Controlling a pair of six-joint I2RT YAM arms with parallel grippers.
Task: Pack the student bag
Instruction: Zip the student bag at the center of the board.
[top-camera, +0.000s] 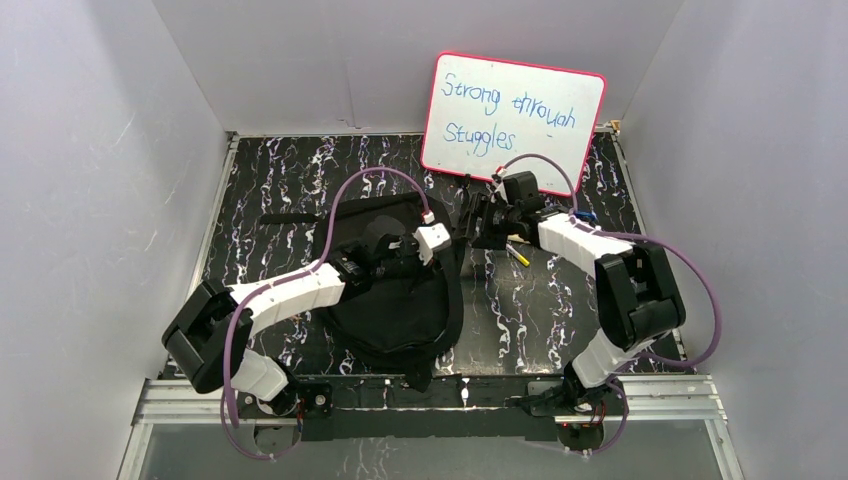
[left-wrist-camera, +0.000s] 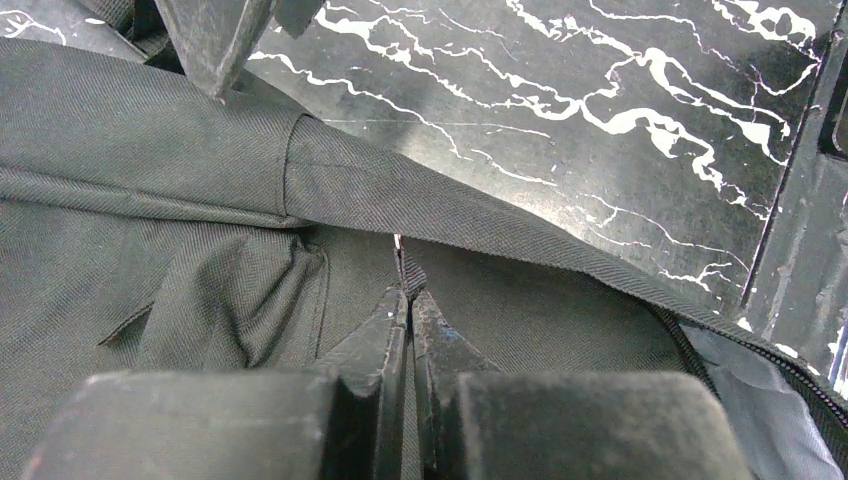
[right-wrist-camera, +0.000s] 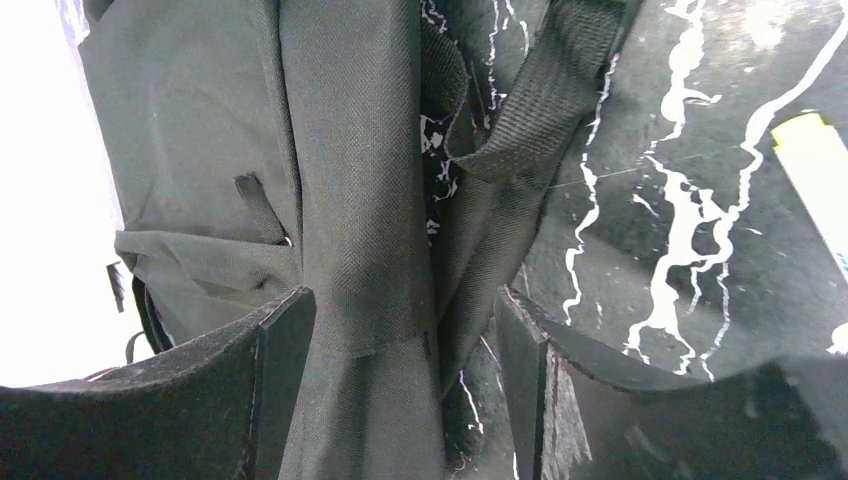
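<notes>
Black, white-veined worktop (top-camera: 280, 180). On it, left of centre: bag (top-camera: 395, 300), black woven cloth. It looks soft and light and is likely to slump, so it is best held by webbing or seams. Strap (right-wrist-camera: 540, 100): flat webbing, probably a firm hold. Right tool (right-wrist-camera: 400, 300): spread, astride the bag's cloth. Left tool (left-wrist-camera: 408, 300): pressed together, pinching a thin fold near the zip (left-wrist-camera: 760, 360).

Crowded middle, open desk toward the edges

The backpack (top-camera: 395, 300) fills the centre-left of the desk (top-camera: 530, 320), and both arms meet over its right edge. The left hand (left-wrist-camera: 408, 295) is pinched tight on the fabric. The right hand (right-wrist-camera: 405, 300) is spread wide astride a fold and a strap (right-wrist-camera: 540, 90). A whiteboard (top-camera: 512, 115) blocks the back right, and a yellow pen (right-wrist-camera: 815, 160) lies just beside the strap. Bare desk shows at the back left and in front between backpack and right arm. Walls (top-camera: 90, 200) close three sides.
</notes>
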